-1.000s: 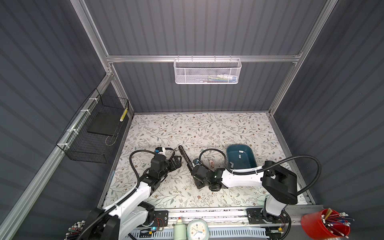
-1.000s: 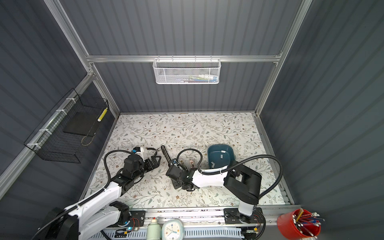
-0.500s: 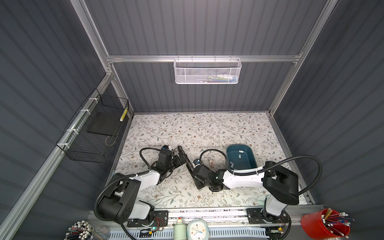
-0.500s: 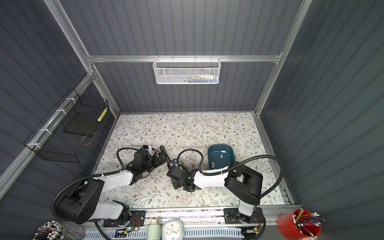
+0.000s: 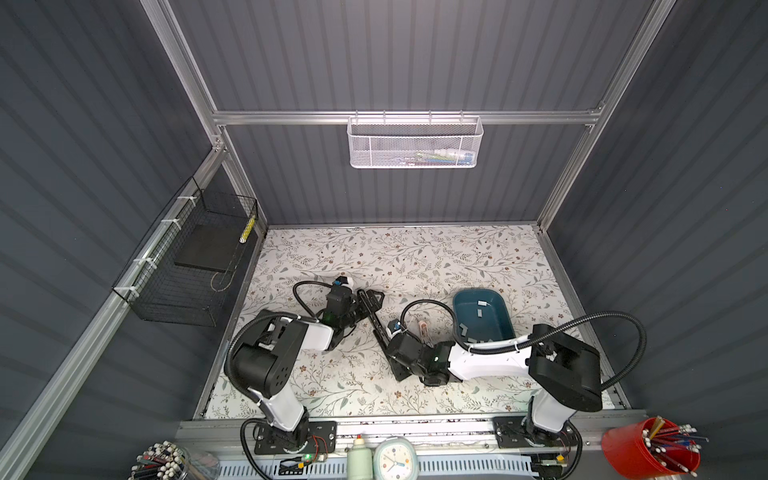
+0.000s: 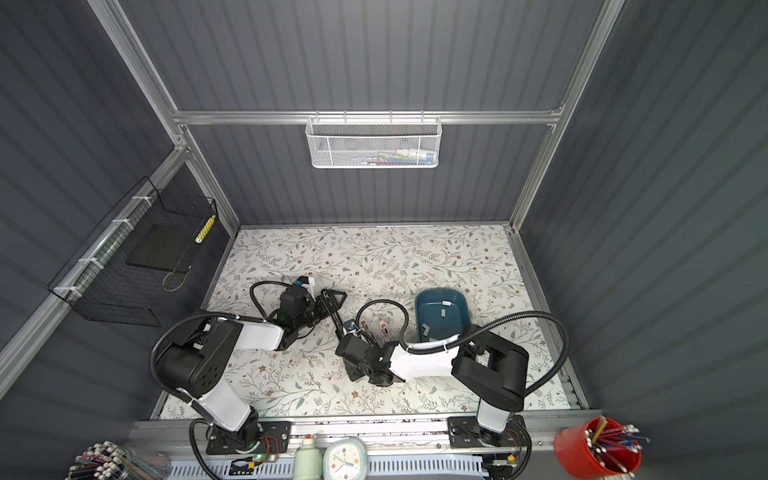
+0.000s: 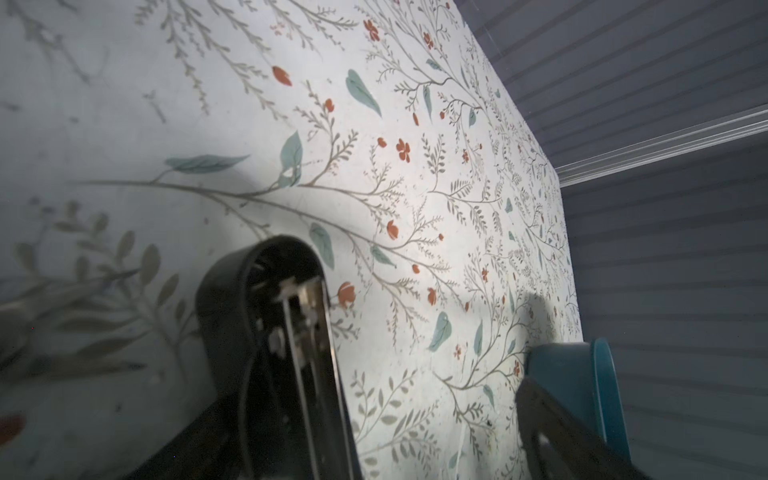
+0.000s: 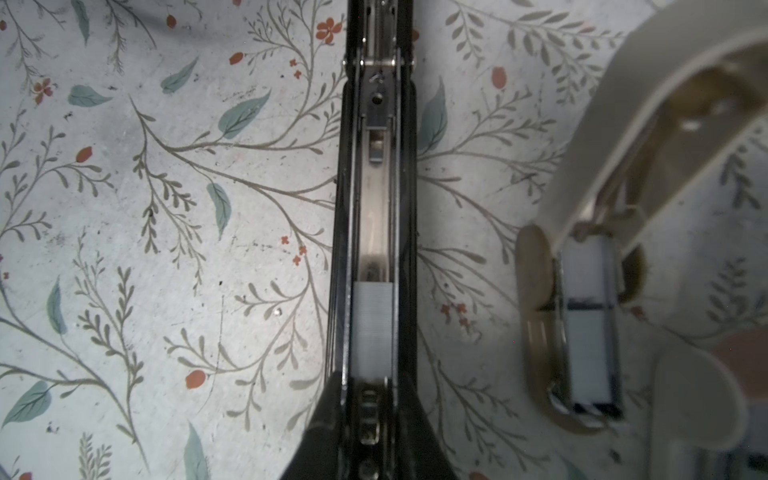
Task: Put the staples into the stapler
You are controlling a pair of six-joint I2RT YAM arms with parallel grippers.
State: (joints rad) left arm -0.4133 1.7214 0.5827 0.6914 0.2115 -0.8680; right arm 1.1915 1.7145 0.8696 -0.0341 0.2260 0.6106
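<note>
Right wrist view looks straight down on the black stapler (image 8: 374, 187), folded open and flat on the table cover (image 8: 124, 249). Nearest the front rail, the right arm (image 5: 490, 359) lies low. Its white forearm runs leftward from a folded elbow, with the wrist turned down. The right gripper (image 5: 400, 371) is clenched on the stapler's near end, its dark jaws flanking the rail. One strip of the staples (image 8: 371, 328), finely ribbed and dull grey, sits in the bright steel channel close to that grip. The shell around it is glossy black plastic. Just beside it lies a cream stapler (image 8: 598, 158), also open, with a brassy rounded base and pale strips in its own rail.

Farther out, the left arm (image 5: 311, 332) bends at its elbow and reaches away and to the right, forearm low. The left gripper (image 5: 371, 299) is released, its jaws spread wide on either side of the black stapler's rounded far end. Whether either jaw touches it cannot be told. More of the staples lie loose in a teal tray (image 5: 496, 324) of smooth, rounded-rectangular plastic, to the right of both staplers. The cover is matte white and scuffed, printed with thin branches, teal leaves and small red flowers. Beyond stand ribbed grey walls (image 5: 415, 62), and a white mesh basket (image 5: 386, 143) hangs on the back one.
</note>
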